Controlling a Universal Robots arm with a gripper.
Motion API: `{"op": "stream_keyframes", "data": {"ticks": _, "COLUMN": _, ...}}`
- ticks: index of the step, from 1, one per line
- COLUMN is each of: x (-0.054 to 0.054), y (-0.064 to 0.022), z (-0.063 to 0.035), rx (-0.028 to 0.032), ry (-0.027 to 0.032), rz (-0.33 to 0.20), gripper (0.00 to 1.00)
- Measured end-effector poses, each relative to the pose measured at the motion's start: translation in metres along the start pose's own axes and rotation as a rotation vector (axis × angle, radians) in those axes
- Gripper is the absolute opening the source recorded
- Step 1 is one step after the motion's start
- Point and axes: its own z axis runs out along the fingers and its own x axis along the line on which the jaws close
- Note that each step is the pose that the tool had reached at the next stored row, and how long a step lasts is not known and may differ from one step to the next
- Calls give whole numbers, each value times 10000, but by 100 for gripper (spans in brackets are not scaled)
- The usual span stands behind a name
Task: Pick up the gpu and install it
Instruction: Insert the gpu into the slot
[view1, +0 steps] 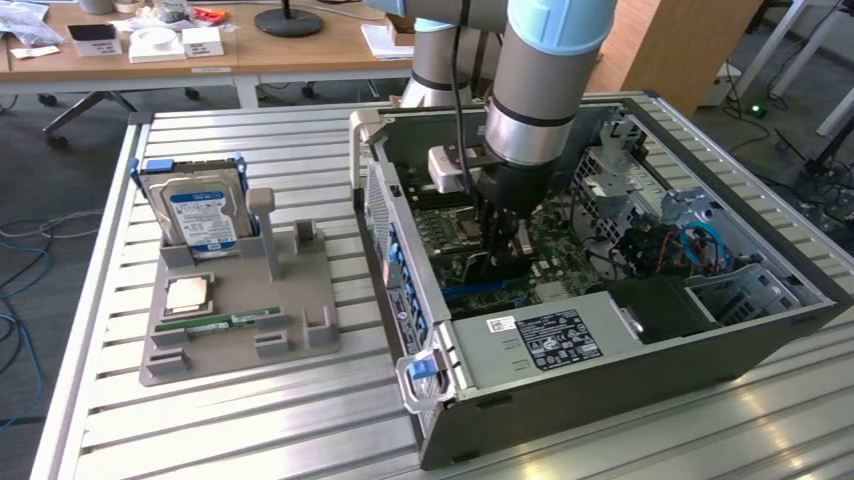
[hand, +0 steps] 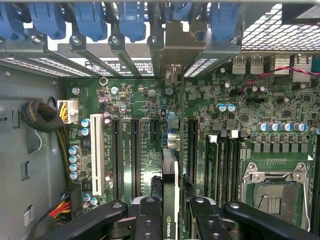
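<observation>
Table: ribbed bare aluminium, dull brushed sheen. Computer case: matt grey painted metal, with slot latches of glossy blue plastic. Gripper matt black; gpu edge dark, satin.

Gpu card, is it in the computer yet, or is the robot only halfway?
Done: the gpu is picked up and is inside the computer case. In hand: the pincer is shut on the gpu, holding it edge-on, low over the motherboard slots. Left: the pincer has not let go, and I cannot tell whether the card is pushed fully into its slot.
</observation>
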Motion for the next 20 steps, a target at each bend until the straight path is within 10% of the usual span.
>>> {"op": "stream_keyframes", "data": {"ticks": 14, "x": -1, "y": -1, "z": -44, "rx": 18, "ry": -105, "rz": 3, "gripper": 26}}
{"op": "stream_keyframes", "data": {"ticks": 20, "x": 1, "y": -2, "z": -43, "rx": 20, "ry": 36, "rz": -4, "gripper": 26}}
